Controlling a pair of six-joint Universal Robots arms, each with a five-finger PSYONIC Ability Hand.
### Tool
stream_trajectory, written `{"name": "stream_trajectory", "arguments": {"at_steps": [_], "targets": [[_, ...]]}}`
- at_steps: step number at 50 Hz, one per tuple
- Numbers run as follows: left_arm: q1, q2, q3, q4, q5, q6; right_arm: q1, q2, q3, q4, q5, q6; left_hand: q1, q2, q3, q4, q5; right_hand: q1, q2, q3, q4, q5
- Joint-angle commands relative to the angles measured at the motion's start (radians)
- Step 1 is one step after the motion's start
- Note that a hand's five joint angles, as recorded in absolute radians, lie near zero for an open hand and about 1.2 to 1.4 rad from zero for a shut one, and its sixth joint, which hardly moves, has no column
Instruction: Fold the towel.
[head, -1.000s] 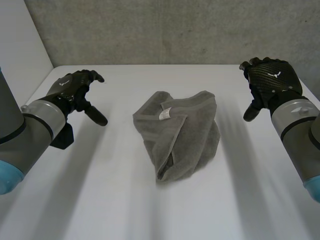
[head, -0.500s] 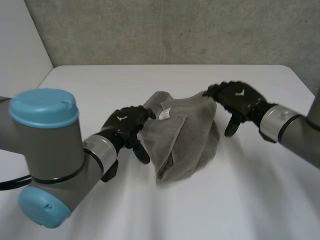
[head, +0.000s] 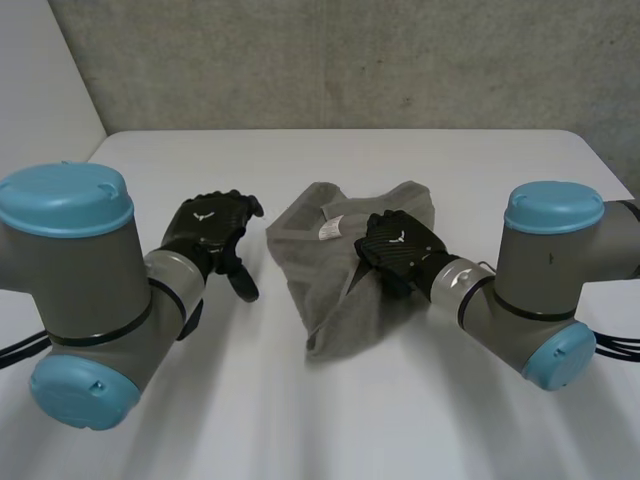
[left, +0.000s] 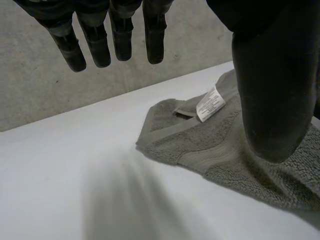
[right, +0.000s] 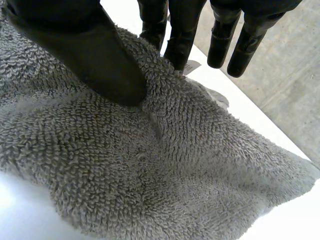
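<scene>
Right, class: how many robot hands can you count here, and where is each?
2. The left hand is beside the towel's edge, fingers straight, holding nothing. The right hand is on the towel's middle, pinching a ridge of cloth between thumb and fingers.

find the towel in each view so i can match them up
Head view: towel mid-table, the left hand beside it, the right hand on it.
Left wrist view: towel on the table by the left hand's thumb.
Right wrist view: towel under the palm, a fold pinched between thumb and fingers.
Shared landmark: the white label, in the head and left wrist views.
</scene>
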Motion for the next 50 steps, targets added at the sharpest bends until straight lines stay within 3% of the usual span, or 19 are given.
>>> {"name": "stream_trajectory", "arguments": {"at_steps": [1,14,20,21,22,23,27,30,32,36,38,50], "targets": [[0.023,0.025,0.000,0.000,0.000,0.000,0.008,-0.062,0.035,0.007,-0.012,0.004,-0.018,-0.010,-0.048,-0.054,-0.017,0.101,0.116,-0.046,-0.076,0.088],[0.092,0.098,-0.012,-0.003,0.009,-0.001,0.034,-0.380,0.304,0.038,-0.006,0.000,-0.021,-0.013,-0.048,-0.054,-0.020,0.101,0.116,-0.046,-0.076,0.088],[0.091,0.104,-0.012,-0.003,0.009,-0.001,-0.045,-0.429,0.420,0.165,-0.006,-0.233,-0.026,-0.019,-0.048,-0.054,-0.025,0.101,0.116,-0.046,-0.076,0.088],[0.086,0.103,-0.014,-0.003,0.009,-0.001,-0.070,-0.430,0.428,0.199,-0.001,-0.303,-0.026,-0.019,-0.048,-0.054,-0.025,-0.343,-0.327,-0.046,-0.076,-0.356],[0.086,0.103,-0.014,-0.003,0.009,-0.001,-0.070,-0.430,0.428,0.199,-0.001,-0.304,-0.026,-0.019,-0.048,-0.054,-0.025,-0.347,-0.332,-0.046,-0.076,-0.361],[0.083,0.101,-0.014,-0.003,0.009,-0.001,-0.102,-0.432,0.423,0.240,-0.006,-0.372,-0.029,-0.021,-0.048,-0.054,-0.028,-1.121,-1.105,-0.046,-0.076,-1.134],[0.080,0.101,-0.014,-0.003,0.009,-0.001,-0.126,-0.440,0.380,0.251,-0.016,-0.378,-0.029,-0.021,-0.048,-0.054,-0.028,-1.121,-1.105,-0.046,-0.076,-1.134],[0.080,0.101,-0.018,-0.003,0.009,-0.001,-0.119,-0.452,0.301,0.242,-0.013,-0.299,-0.029,-0.021,-0.048,-0.054,-0.028,-1.121,-1.105,-0.046,-0.076,-1.134],[0.080,0.101,-0.018,-0.003,0.009,-0.001,-0.121,-0.452,0.205,0.236,-0.018,-0.139,-0.029,-0.021,-0.048,-0.054,-0.028,-1.121,-1.105,-0.046,-0.076,-1.134],[0.081,0.100,-0.018,-0.003,0.011,-0.001,-0.132,-0.421,0.110,0.227,-0.035,0.014,-0.032,-0.024,-0.048,-0.054,-0.031,-1.121,-1.105,-0.046,-0.076,-1.134],[0.081,0.101,-0.018,-0.003,0.011,-0.001,-0.121,-0.325,0.031,0.220,-0.049,0.096,-0.032,-0.024,-0.048,-0.054,-0.031,-1.121,-1.105,-0.046,-0.076,-1.134],[0.080,0.089,-0.020,-0.003,0.009,-0.001,-0.069,-0.014,-0.231,0.228,0.085,0.101,-0.035,-0.027,-0.048,-0.054,-0.034,-1.026,-1.010,-0.046,-0.076,-1.039]]}}
